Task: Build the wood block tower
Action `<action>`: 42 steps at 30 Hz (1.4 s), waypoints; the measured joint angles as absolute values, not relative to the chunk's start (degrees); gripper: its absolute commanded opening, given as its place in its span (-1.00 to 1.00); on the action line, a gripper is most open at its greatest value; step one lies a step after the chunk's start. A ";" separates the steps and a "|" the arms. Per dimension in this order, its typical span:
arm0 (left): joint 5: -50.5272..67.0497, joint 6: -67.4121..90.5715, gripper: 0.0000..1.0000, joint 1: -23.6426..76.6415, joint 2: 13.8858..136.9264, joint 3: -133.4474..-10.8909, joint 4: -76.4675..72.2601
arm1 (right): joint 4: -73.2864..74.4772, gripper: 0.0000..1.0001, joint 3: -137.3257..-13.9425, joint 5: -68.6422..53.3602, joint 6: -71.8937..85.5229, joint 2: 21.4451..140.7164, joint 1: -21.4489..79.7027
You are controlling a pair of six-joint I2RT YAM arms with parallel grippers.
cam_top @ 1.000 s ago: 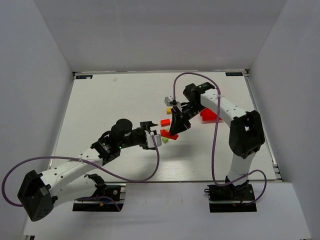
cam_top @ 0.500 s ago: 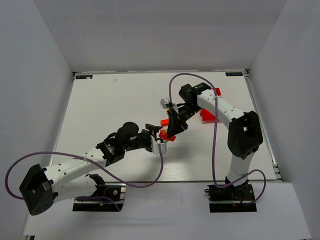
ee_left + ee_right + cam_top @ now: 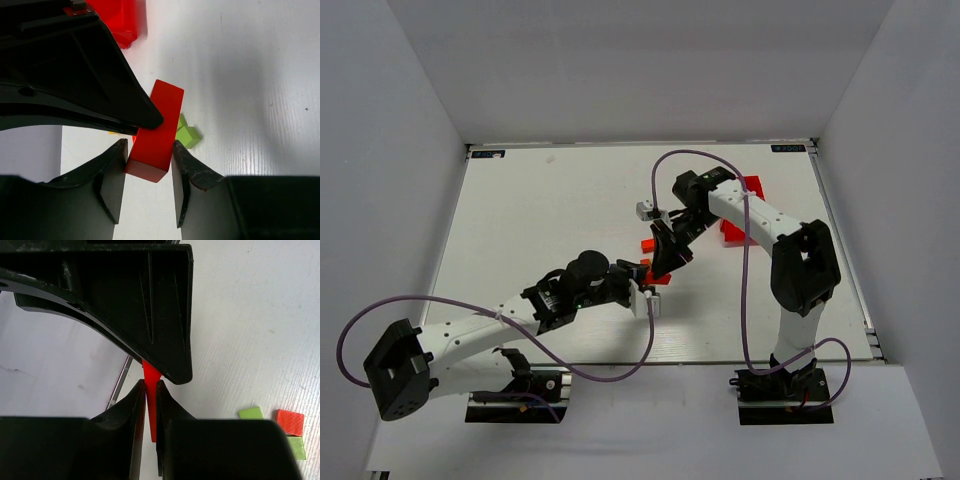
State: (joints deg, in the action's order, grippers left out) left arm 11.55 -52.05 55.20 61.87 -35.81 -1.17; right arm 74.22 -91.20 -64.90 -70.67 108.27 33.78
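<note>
Wood block tower pieces (image 3: 290,422) lie loose on the desk (image 3: 540,210); your red bar (image 3: 155,130) sits over the lime blocks (image 3: 187,135), clamped by both left pincer (image 3: 148,146) and right pincer (image 3: 151,386). Pull unevenly and it could twist free, knocking those blocks astray.

The left arm (image 3: 470,335) and right arm (image 3: 760,212) are white tubular links with chunky black joints, each on a black base plate (image 3: 520,402) at 6 o'clock. A thin purple cable (image 3: 745,300) loops along each. Left gripper (image 3: 148,145) and right gripper (image 3: 150,383) have matte black, wedge-shaped fingers (image 3: 109,180).
</note>
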 measured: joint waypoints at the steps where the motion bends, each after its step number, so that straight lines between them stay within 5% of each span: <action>1: 11.22 -52.10 -0.22 55.37 61.95 -35.81 -1.10 | 74.32 -0.95 -91.20 -64.82 -70.67 108.27 33.78; 7: 10.02 -52.31 -0.98 56.25 62.33 -35.81 -1.19 | 74.94 -0.68 -91.20 -64.40 -70.67 108.29 33.82; 16: 8.71 -52.25 -1.00 56.88 62.35 -35.81 -1.54 | 74.87 0.44 -91.20 -64.66 -69.56 108.38 33.82; 23: 7.03 -50.78 -1.00 57.12 60.97 -35.48 -2.33 | 70.65 0.80 -89.58 -63.81 -66.50 107.68 33.71; 41: 3.44 -37.41 -1.00 51.03 63.92 -37.06 -2.17 | 25.39 0.80 -64.58 -31.22 -36.36 74.74 32.25; 42: 3.51 -36.32 -1.00 49.84 65.30 -38.06 -2.04 | 23.73 0.07 -62.89 -29.15 -35.42 73.49 32.23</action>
